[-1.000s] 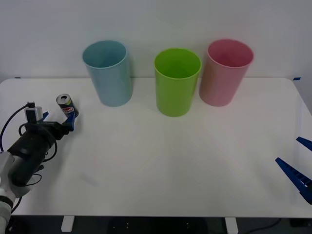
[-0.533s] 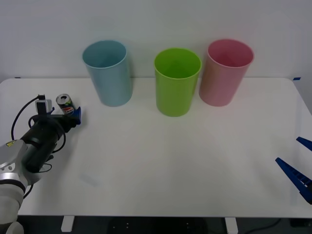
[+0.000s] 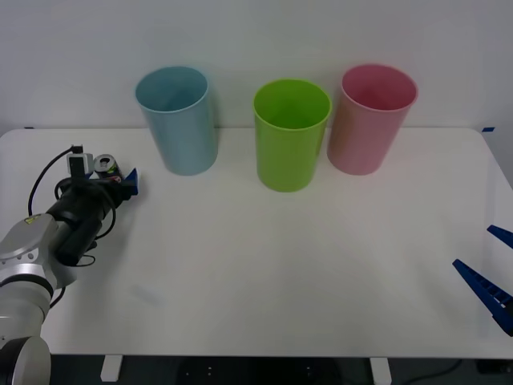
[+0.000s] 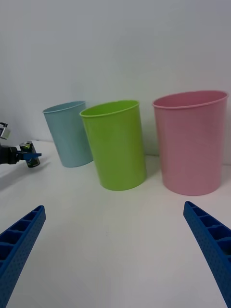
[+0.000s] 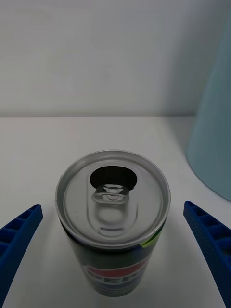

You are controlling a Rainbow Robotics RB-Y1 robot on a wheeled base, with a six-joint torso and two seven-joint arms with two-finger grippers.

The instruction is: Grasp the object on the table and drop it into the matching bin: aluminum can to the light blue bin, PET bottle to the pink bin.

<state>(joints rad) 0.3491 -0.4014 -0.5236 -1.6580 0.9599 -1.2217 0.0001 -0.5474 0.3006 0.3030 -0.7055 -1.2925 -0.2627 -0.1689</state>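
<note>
The aluminum can (image 3: 104,165) stands upright on the white table (image 3: 280,265) at the far left, a little left of the light blue bin (image 3: 178,120). My left gripper (image 3: 114,176) is open around it. In the left wrist view the can (image 5: 113,221) with its silver top sits between the two blue fingers (image 5: 19,240), apart from both, and my left gripper (image 5: 111,208) is below its top. The pink bin (image 3: 370,120) stands at the back right. My right gripper (image 3: 473,247) waits open at the table's right edge, holding nothing.
A bright green bin (image 3: 290,135) stands between the light blue and pink bins along the back of the table. The right wrist view shows the light blue bin (image 4: 70,134), green bin (image 4: 115,144), pink bin (image 4: 191,142) and the distant can (image 4: 30,147).
My left arm has moved forward toward the back of the table, bringing its open fingers to either side of the can. The can and the right arm have stayed put.
</note>
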